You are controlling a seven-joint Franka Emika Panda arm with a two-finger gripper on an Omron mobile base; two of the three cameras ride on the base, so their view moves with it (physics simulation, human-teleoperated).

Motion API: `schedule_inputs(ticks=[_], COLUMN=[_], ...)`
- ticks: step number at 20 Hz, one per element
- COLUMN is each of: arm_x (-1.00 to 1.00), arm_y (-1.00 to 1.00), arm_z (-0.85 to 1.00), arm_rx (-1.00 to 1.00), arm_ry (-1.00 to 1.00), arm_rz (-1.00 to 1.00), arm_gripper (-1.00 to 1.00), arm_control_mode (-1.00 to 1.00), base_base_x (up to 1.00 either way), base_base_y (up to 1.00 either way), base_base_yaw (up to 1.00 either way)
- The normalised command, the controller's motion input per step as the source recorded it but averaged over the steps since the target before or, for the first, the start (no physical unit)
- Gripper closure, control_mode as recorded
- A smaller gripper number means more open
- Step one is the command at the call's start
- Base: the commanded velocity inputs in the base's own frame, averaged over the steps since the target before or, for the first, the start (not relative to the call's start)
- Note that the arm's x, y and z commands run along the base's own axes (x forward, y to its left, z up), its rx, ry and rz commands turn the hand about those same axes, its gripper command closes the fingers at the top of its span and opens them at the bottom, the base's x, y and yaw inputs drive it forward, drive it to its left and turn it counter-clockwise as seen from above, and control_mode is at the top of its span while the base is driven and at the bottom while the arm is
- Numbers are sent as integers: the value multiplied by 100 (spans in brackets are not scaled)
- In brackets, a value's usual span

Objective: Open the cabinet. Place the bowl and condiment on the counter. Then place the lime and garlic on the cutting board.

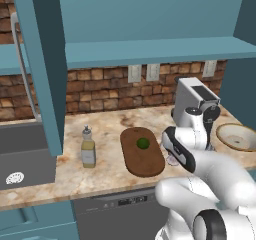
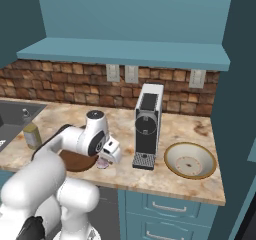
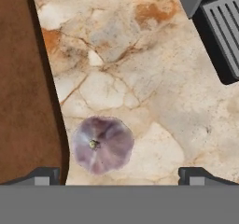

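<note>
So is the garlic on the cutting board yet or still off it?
Off. The garlic lies on the counter right beside the cutting board edge.

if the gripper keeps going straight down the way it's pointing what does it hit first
Most likely the garlic, lying on the counter between the open gripper tips, nearer the left one. It sits just beside the cutting board, not on it.
</note>
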Motion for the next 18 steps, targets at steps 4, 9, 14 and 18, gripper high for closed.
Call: schedule_inputs(ticks=[4, 9, 14, 18], arm_x=[-1, 0, 0, 0], arm_y=[4, 11, 10, 2], arm_z=[-33, -36, -33, -31], arm_rx=[3, 3, 1, 0], arm_ry=[0, 0, 0, 0], arm_rz=[2, 3, 2, 0], arm_gripper=[-100, -100, -100, -100], arm_control_mode=[-100, -100, -100, -100], base_base_x=[0, 0, 0, 0], base_base_y=[0, 0, 0, 0], base_base_yaw=[0, 0, 0, 0])
